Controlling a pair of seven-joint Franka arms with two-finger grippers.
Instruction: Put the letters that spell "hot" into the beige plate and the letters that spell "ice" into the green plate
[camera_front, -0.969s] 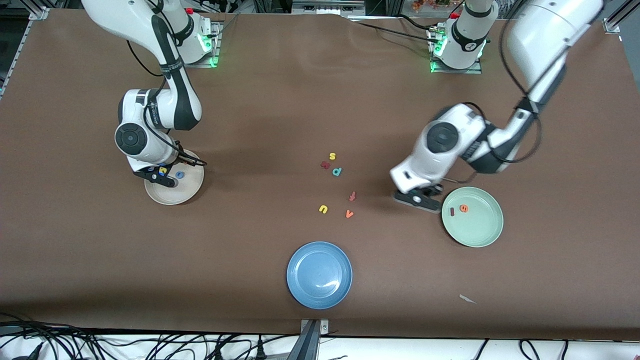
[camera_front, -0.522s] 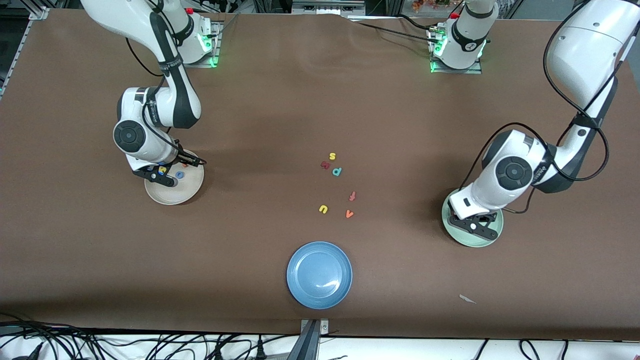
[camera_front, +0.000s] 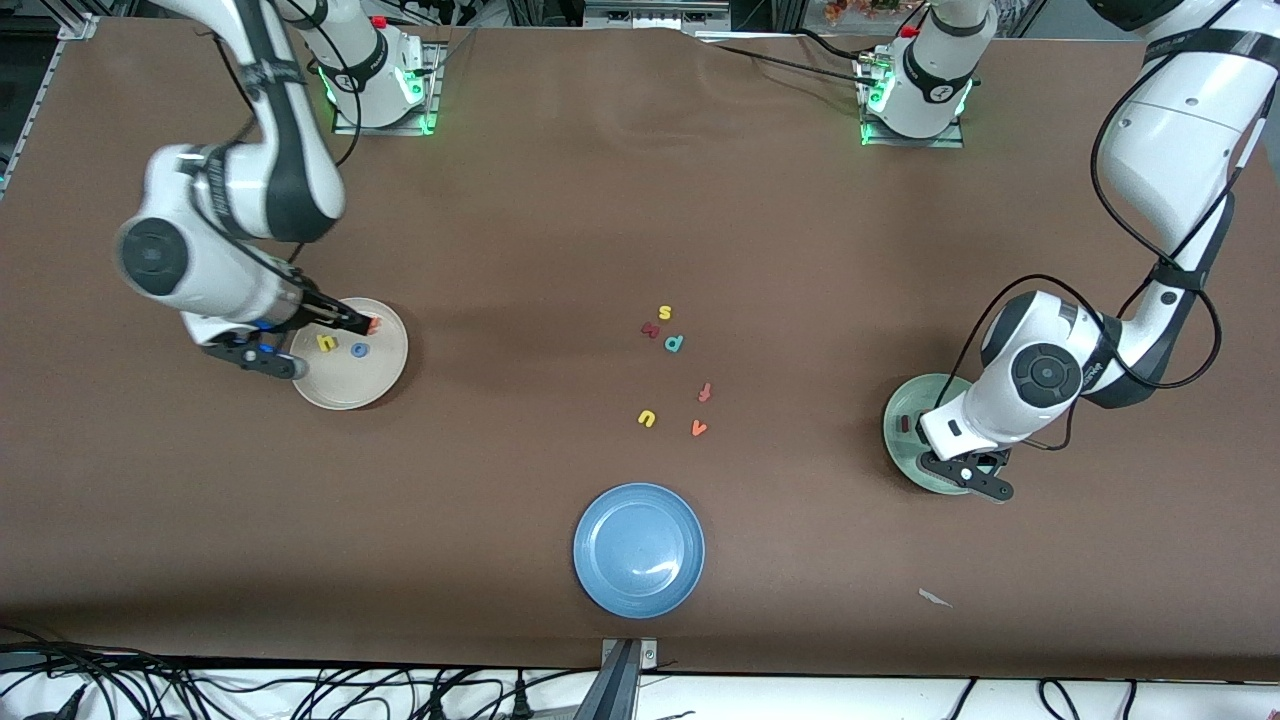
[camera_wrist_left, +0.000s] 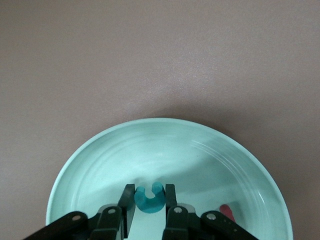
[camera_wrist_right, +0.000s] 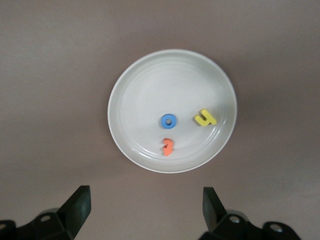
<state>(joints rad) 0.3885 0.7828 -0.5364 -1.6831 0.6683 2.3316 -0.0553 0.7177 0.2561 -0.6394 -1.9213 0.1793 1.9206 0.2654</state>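
My left gripper (camera_front: 968, 478) hangs low over the green plate (camera_front: 903, 452), shut on the teal c (camera_wrist_left: 150, 198), whose sides touch both fingers. The dark red i (camera_front: 905, 423) lies in that plate (camera_wrist_left: 150, 145) beside the gripper, and the wrist view shows this i (camera_wrist_left: 226, 212) too. My arm hides the orange e. The beige plate (camera_front: 350, 385) holds the yellow h (camera_front: 326, 342), blue o (camera_front: 359, 349) and orange t (camera_front: 372, 324). My right gripper (camera_front: 268, 362) is raised beside that plate, open and holding nothing (camera_wrist_right: 146, 207).
A blue plate (camera_front: 638, 550) stands near the front edge. Mid-table lie a yellow s (camera_front: 665, 312), a dark red letter (camera_front: 650, 329), a teal p (camera_front: 674, 343), a reddish f (camera_front: 704, 392), a yellow u (camera_front: 646, 418) and an orange v (camera_front: 698, 428).
My right gripper opened, left the orange t in the beige plate, and rose toward its end of the table. My left arm carried the teal c from beside the green plate to over it.
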